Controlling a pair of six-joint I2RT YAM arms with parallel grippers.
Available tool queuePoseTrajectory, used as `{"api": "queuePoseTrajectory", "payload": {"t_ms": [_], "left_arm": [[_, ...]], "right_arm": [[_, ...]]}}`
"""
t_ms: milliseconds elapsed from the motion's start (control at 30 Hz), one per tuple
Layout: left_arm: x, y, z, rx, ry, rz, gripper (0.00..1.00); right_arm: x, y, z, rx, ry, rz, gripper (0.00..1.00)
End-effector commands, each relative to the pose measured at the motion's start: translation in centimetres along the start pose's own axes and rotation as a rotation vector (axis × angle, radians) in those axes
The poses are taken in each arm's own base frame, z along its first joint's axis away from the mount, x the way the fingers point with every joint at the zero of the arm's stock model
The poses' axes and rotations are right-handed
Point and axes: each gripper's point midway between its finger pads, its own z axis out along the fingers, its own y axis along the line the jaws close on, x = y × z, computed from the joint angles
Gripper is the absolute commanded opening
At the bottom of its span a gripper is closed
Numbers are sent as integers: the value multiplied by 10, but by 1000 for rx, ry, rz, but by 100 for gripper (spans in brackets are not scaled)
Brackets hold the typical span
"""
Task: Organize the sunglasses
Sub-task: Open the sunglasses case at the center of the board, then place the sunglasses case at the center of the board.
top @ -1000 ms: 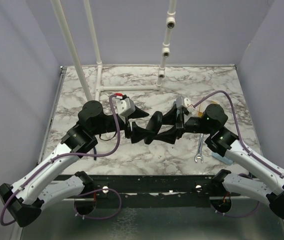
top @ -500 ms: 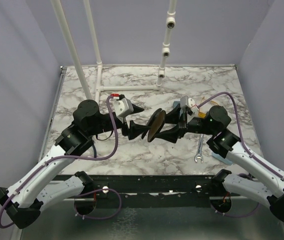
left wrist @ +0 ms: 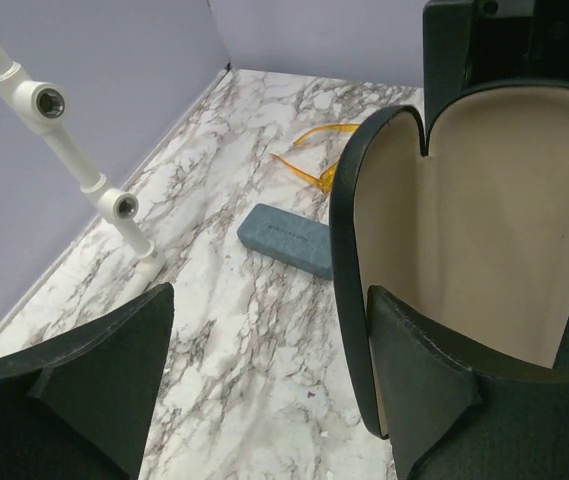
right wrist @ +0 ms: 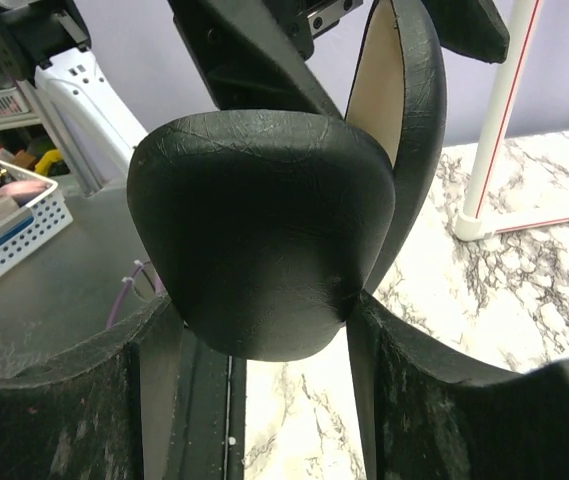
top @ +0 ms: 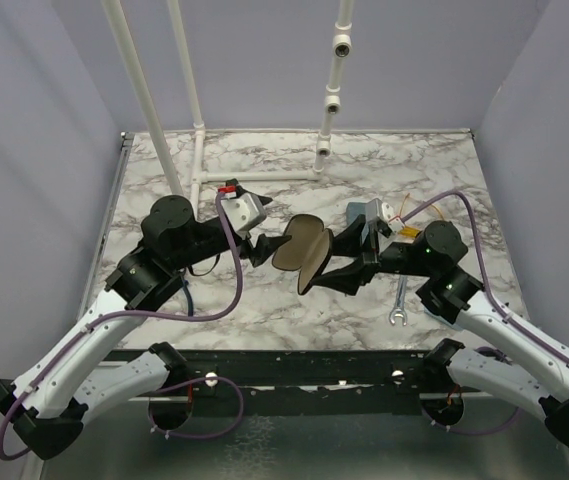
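Progress is slight: the black case (top: pixel 302 252) stands open, clamped in the right gripper (top: pixel 332 262), the left gripper (top: pixel 267 246) has its fingers apart beside it, and the orange sunglasses (left wrist: pixel 304 172) lie uncased at upper centre of the left wrist view.

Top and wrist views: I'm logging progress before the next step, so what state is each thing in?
Black oval case: open, tan lining showing, held above the marble table.
Right pincer: shut on one half of the black oval case.
Left pincer: open, beside the lid.
Blue-grey oblong case: closed, lying on the table.
Translucent yellow-orange plastic sunglasses: on the table, uncased.
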Motion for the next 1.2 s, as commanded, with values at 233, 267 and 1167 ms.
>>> {"api": "queuePoseTrajectory", "payload": {"t_ms": [233, 267, 1167], "left_arm": [[33, -46, -3, 223, 52, -102, 67], [32, -46, -2, 222, 48, -106, 59], [222, 58, -34, -101, 880, 433, 0]], "right_arm": [[-31, 6, 6, -34, -197, -16, 1], [-30, 7, 7, -47, -195, -12, 1], [78, -153, -138, 1301, 138, 290, 100]]}}
